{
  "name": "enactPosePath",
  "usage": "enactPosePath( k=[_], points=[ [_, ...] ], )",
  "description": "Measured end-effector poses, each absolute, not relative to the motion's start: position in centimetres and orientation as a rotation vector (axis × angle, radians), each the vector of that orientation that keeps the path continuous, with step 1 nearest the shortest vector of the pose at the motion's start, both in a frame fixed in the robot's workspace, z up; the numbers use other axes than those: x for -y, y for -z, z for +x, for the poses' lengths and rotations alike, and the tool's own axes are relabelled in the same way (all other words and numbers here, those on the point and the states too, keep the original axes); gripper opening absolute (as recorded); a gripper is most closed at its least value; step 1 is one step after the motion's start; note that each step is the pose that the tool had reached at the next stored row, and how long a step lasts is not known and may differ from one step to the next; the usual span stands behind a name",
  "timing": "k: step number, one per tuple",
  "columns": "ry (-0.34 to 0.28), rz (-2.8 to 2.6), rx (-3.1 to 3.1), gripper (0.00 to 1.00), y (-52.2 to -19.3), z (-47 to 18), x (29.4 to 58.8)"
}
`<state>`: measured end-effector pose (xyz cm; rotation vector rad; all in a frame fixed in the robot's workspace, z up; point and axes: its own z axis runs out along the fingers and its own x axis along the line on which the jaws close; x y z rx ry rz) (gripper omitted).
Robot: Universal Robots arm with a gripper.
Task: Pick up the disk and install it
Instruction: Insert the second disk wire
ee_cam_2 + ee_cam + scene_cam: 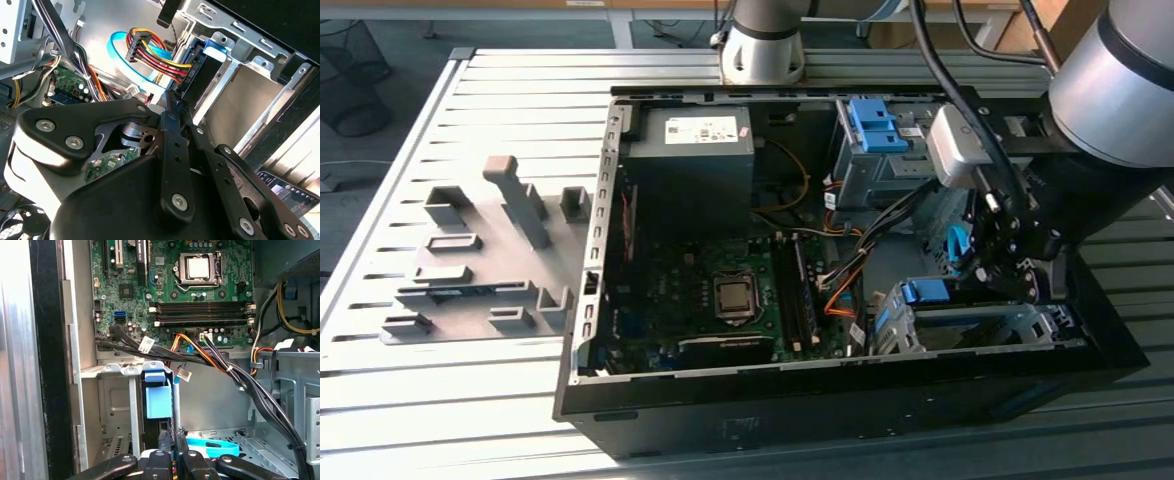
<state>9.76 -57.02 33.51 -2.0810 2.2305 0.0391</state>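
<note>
My claw (1003,262) hangs low inside the open computer case (854,385), just above the metal drive cage (974,328). The blue-railed disk (158,399) stands upright in the cage's narrow slot. A bundle of black and orange cables (220,365) crosses just past the cage, crowding that side. The grey case floor (215,400) beside the disk has a looped blue cable on it. The motherboard (720,290) beyond is open from above.

Exterior view: strong daylight on the slatted metal surface (480,90), glare on its ribs; the computer case (854,420) interior is much darker, motherboard (707,300) in shadow. Second wrist view: the hand's black linkage (170,165) close up, soft, bright glare on the drive cage (250,95). First wrist view: evenly lit, sharp.
</note>
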Motion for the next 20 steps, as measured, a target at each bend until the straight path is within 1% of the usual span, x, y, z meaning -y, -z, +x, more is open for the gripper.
enactPosePath(
  k=[18,20],
  points=[
    [-0.041,-2.08,-2.23,0.16,-32.93,9.85,57.05],
    [-0.041,-2.08,-2.23,0.17,-32.9,9.85,57.06]
  ],
)
